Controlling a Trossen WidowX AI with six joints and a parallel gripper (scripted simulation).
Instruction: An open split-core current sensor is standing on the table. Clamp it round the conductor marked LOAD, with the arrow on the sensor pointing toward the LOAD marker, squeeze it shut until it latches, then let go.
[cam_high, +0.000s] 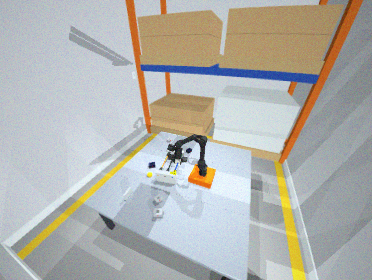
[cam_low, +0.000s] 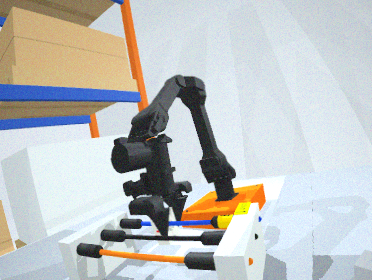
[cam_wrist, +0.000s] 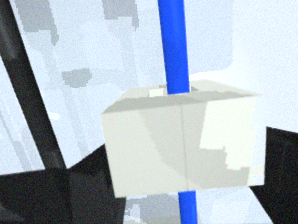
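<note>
The pale split-core sensor sits around the blue conductor, which enters its far face and comes out below. A thin seam runs down its near face. The halves look together; whether they are latched I cannot tell. No arrow is visible. My gripper is shut on the sensor, with one black finger on each side. In the exterior view the fingers partly hide the sensor. A yellow sleeve and yellow tag mark the blue conductor's right end; no lettering is readable.
The black conductor runs close beside the left finger, and the orange conductor lies beyond it. White end walls hold the conductors. The orange arm base stands close by. Small white parts lie near the table's front.
</note>
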